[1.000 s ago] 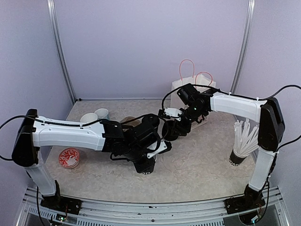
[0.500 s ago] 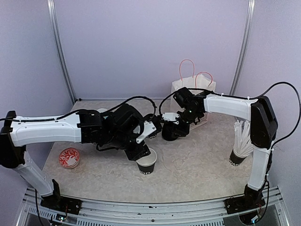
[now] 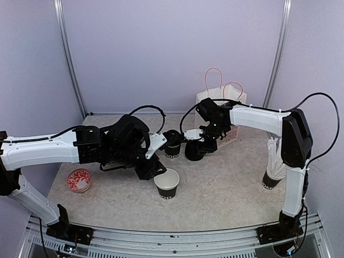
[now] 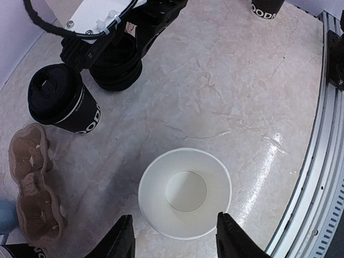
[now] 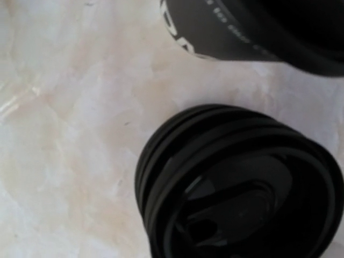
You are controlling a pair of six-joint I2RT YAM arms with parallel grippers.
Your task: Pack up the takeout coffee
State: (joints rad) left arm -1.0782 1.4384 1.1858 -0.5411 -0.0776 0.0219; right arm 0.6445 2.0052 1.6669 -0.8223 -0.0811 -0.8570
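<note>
One takeout coffee (image 3: 172,145), a black lidded cup (image 4: 60,103) with white lettering, stands mid-table; its side (image 5: 215,27) shows in the right wrist view. A lidless black cup (image 3: 166,184) with a white inside (image 4: 185,192) stands nearer the front. My left gripper (image 3: 155,170) hovers above it, open, its fingertips (image 4: 122,236) either side of the near rim without touching. My right gripper (image 3: 195,143) is down on a stack of black lids (image 5: 242,188), just right of the lidded cup. Its fingers do not show in its own view.
A white paper bag (image 3: 220,105) with pink handles stands at the back right. A black cup of white straws (image 3: 275,166) is at the right edge. A red-patterned dish (image 3: 79,180) lies front left. A brown cardboard cup carrier (image 4: 29,183) lies beside the lidded cup.
My left gripper opened, let go of the lidless cup, and drew back up and left. My right gripper stayed over the lid stack.
</note>
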